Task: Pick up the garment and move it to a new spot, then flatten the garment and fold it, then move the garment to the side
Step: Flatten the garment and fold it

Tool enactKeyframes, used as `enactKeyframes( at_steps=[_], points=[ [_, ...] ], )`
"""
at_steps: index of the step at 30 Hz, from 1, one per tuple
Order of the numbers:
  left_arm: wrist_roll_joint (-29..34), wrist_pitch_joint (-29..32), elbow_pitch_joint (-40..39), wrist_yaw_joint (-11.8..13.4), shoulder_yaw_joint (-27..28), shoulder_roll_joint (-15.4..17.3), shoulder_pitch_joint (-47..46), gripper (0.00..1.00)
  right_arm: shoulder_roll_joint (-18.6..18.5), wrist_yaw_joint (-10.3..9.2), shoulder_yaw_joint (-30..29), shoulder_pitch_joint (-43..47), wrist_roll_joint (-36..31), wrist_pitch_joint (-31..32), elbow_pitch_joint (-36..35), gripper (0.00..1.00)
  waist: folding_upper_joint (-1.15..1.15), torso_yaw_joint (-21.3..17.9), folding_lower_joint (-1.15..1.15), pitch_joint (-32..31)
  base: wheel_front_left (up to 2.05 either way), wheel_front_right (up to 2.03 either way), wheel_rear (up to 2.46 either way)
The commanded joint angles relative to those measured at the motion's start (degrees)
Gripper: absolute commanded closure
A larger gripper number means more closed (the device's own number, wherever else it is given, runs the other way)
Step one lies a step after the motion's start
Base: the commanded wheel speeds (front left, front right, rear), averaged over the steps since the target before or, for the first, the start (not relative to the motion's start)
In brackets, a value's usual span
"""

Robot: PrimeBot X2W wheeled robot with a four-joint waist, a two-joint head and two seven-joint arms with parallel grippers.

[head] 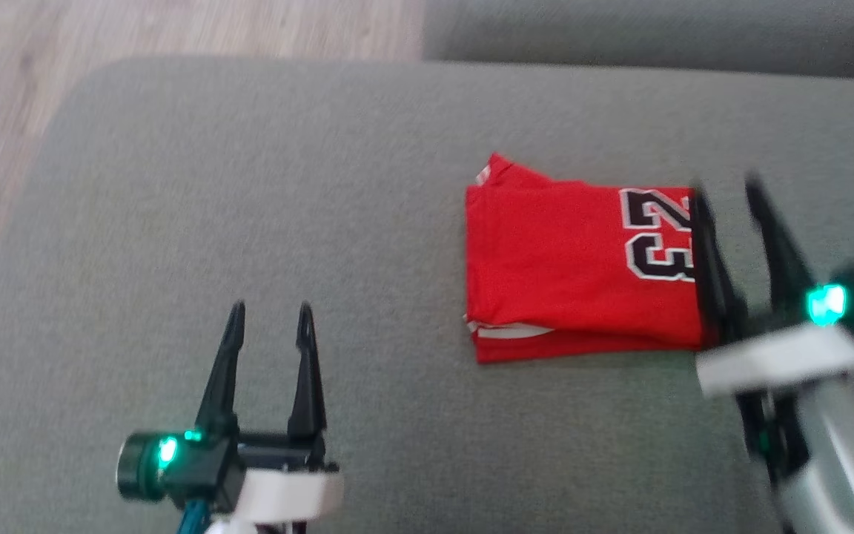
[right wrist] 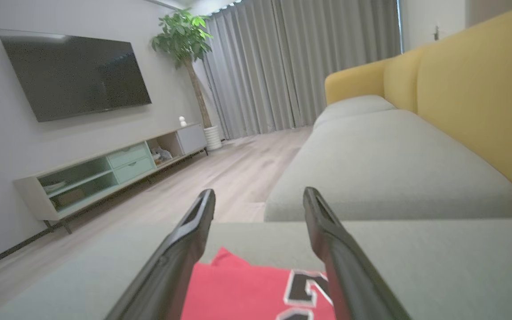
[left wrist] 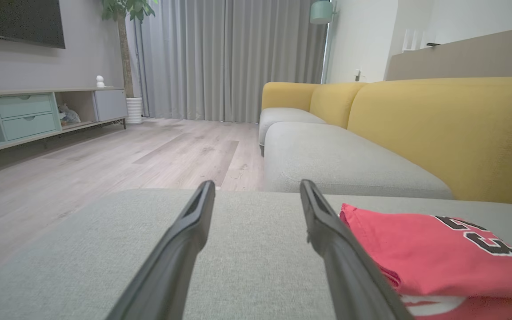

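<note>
The garment (head: 583, 274), a red jersey with a black and white number 23, lies folded into a rough rectangle on the grey seat cushion (head: 249, 185). It sits right of the cushion's middle, about halfway between the far edge and the near edge and well away from the rounded far left corner. The number faces up at the fold's right end, and white trim shows at the near left corner, where the layers stack.

The left gripper (head: 271, 308) hovers over bare cushion near the near edge, left of the middle and well apart from the garment. Its two fingers are spread, with nothing between them. In the left wrist view, the same gripper (left wrist: 257, 184) points across the cushion towards the wooden floor (left wrist: 127, 155), and the garment (left wrist: 416, 249) lies just beside its right finger.

The right gripper (head: 725, 185) stands at the garment's right end, its fingers spread apart. It is blurred in the head view, so I cannot tell whether its left finger touches the cloth or only passes over it. In the right wrist view, the right gripper (right wrist: 259, 192) has its fingers wide, and the red cloth (right wrist: 247, 289) lies below the gap rather than pinched in it.

Beyond the cushion stand a yellow sofa back (right wrist: 482, 98), grey curtains (right wrist: 282, 66), a wall television (right wrist: 74, 73) and a low cabinet (right wrist: 105, 173).
</note>
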Motion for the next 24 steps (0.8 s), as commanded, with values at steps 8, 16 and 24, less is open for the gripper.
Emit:
enactKeyframes(
  at_steps=[8,16,24],
  points=[
    [0.4,-0.5,0.1,-2.2,4.6,-0.2,4.9,0.0,0.6,-0.04,-4.9,12.7,-4.2,-1.3,1.1,0.0,0.0,-4.5,0.0,-7.9,0.0,0.0,0.0],
    [2.3,-0.5,1.4,-4.0,6.5,-0.2,9.0,0.0,3.4,-0.04,-3.9,19.1,-13.9,-1.3,0.8,0.0,0.0,-5.8,0.0,-11.2,0.0,0.0,0.0],
    [2.3,-0.5,2.8,-3.7,8.2,-0.2,11.6,0.0,5.6,-0.04,-4.5,21.7,-17.1,-1.3,-0.8,0.0,0.0,-5.8,0.0,-13.0,0.0,0.0,0.0]
  ],
)
